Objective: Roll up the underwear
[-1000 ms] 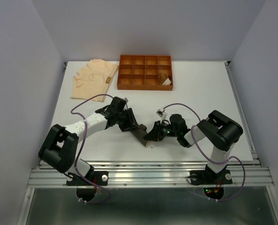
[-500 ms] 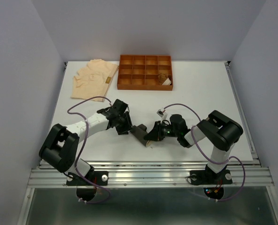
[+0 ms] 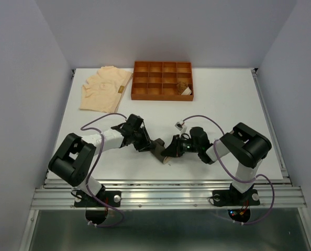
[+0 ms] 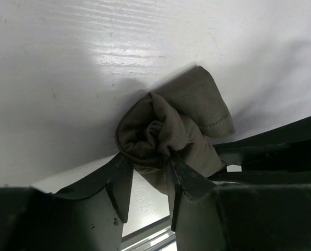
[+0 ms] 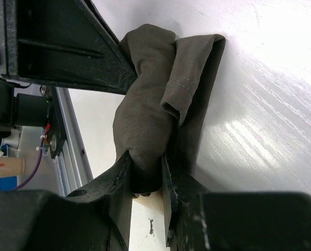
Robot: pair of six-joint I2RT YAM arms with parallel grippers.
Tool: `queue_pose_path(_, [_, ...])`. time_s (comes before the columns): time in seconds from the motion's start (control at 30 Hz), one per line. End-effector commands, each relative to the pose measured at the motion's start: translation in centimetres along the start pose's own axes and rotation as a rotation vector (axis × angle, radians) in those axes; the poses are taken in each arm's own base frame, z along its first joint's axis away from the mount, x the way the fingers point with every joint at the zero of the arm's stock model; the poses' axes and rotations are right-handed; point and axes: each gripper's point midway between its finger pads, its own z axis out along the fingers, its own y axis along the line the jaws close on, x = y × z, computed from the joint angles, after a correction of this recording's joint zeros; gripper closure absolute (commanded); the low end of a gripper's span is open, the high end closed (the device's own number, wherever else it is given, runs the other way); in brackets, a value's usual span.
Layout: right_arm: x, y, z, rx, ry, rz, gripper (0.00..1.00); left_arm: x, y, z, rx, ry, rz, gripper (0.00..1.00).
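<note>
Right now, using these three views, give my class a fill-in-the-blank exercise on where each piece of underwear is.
1. The left end effector and right end effector pinch the ___ dark underwear.
2. The pale peach underwear lies unrolled at the table's far ___ corner.
3. The rust-brown underwear sits in a compartment of the ___.
Missing words: same; left; tray.

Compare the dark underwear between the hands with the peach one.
Dark underwear is grey-brown; peach underwear is pale. Dark is bunched into a roll; peach lies flat. Dark is pinched by left hand and right hand; peach sits untouched by the tray. Both are soft fabric.
</note>
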Motion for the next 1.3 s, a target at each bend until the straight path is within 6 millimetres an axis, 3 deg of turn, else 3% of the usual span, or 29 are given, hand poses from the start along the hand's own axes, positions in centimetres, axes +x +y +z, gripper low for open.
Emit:
queue_pose_path(0.0, [8.3, -7.5, -3.2, 0.324, 0.242, 0.098, 0.78, 0.6, -1.0, 1.0, 0.037, 0.021, -0.005, 0.71])
queue_pose_path(0.03, [8.2, -7.4, -3.2, 0.323, 0.245, 0.091, 0.78, 0.6, -1.1, 1.1, 0.033, 0.018, -0.002, 0.81])
queue_pose_path(0.07, [8.2, -7.3, -3.2, 0.319, 0.250, 0.089, 0.76, 0.7, -0.7, 1.2, 0.005, 0.015, -0.010, 0.98])
queue_pose_path(0.1, [7.5, -6.8, -3.0, 0.303, 0.237, 0.075, 0.74, 0.2, 0.1, 1.4, -0.041, -0.013, -0.020, 1.00])
queue_pose_path(0.2, [6.7, -6.0, -3.2, 0.291, 0.242, 0.053, 0.63, -0.1, 1.9, 1.4, -0.160, -0.046, -0.025, 1.00])
queue_pose_path(0.3, [4.2, -4.1, -3.1, 0.285, 0.216, -0.047, 0.46, -0.5, 3.3, 0.4, -0.273, -0.091, -0.024, 1.00])
queue_pose_path(0.43, [0.9, -0.2, -2.8, 0.259, 0.186, -0.237, 0.35, -1.4, 4.6, -2.0, -0.402, -0.147, -0.012, 1.00])
queue_pose_path(0.53, [-0.7, 2.5, -2.9, 0.277, 0.169, -0.391, 0.33, -2.0, 5.1, -4.1, -0.488, -0.169, -0.007, 1.00])
queue_pose_path(0.57, [-1.4, 4.3, -2.7, 0.254, 0.147, -0.461, 0.32, -1.8, 5.0, -4.7, -0.500, -0.155, 0.000, 1.00])
queue_pose_path(0.73, [-2.9, 7.3, -2.1, 0.238, 0.058, -0.571, 0.31, -0.2, 5.8, -5.2, -0.545, -0.069, 0.000, 1.00])
queue_pose_path(0.87, [-3.0, 9.6, -0.7, 0.235, 0.003, -0.688, 0.30, 1.5, 7.1, -5.4, -0.617, 0.026, -0.015, 1.00])
queue_pose_path(0.93, [-2.0, 10.3, 0.3, 0.248, 0.006, -0.757, 0.30, 2.0, 7.2, -5.4, -0.635, 0.060, -0.020, 1.00])
queue_pose_path(1.0, [-2.4, 11.2, 1.2, 0.273, -0.017, -0.816, 0.31, 2.0, 6.9, -5.8, -0.655, 0.079, -0.020, 1.00])
queue_pose_path(1.07, [-0.8, 11.9, 2.3, 0.290, 0.009, -0.870, 0.31, 1.6, 6.0, -6.1, -0.646, 0.078, -0.017, 1.00])
queue_pose_path(1.1, [-1.5, 12.2, 2.5, 0.329, -0.009, -0.938, 0.30, 1.7, 5.8, -6.3, -0.643, 0.091, -0.015, 1.00])
queue_pose_path(1.23, [0.6, 13.7, 3.7, 0.355, 0.010, -1.061, 0.30, 1.6, 5.3, -6.7, -0.646, 0.096, -0.022, 1.00])
queue_pose_path(1.27, [0.1, 13.9, 3.7, 0.368, -0.003, -1.068, 0.30, 1.6, 5.3, -6.7, -0.646, 0.097, -0.019, 1.00])
